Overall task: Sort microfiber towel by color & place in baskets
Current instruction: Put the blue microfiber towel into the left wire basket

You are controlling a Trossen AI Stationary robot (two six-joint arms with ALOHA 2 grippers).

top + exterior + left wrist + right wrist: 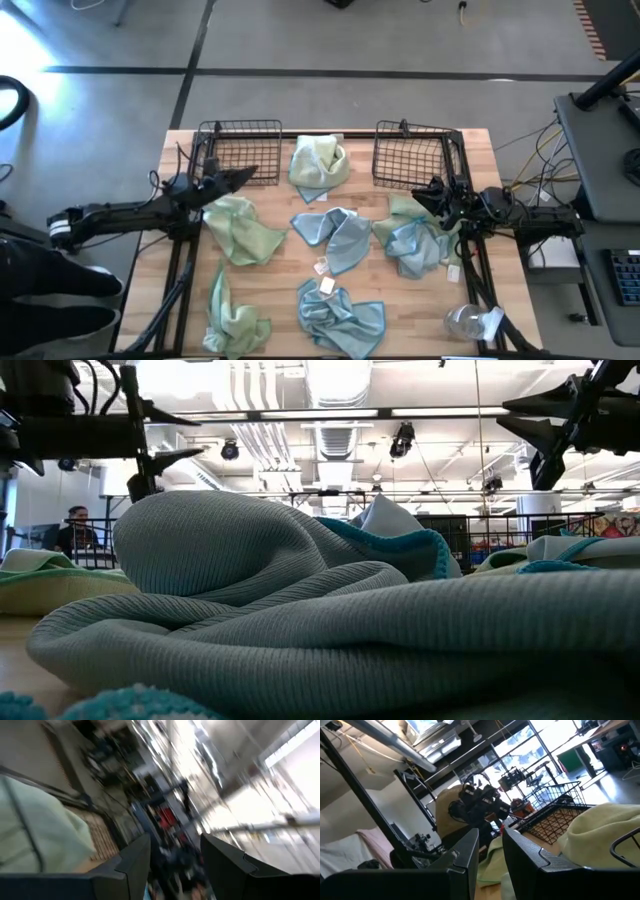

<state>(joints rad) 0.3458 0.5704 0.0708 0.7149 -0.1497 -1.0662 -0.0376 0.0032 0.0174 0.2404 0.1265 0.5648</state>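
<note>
The left gripper [248, 173], jaws parted and holding nothing, hovers beside the left basket [240, 150]. Green and blue towels [336, 237] lie strewn over the table in front of both baskets. The right gripper [425, 192], also parted and empty, hangs just in front of the right basket [412, 155], above a blue towel [412, 248].

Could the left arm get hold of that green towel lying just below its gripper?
Probably yes. The left gripper hangs with open, empty fingers right beside the green towel, which lies uncovered with nothing on top.
</note>
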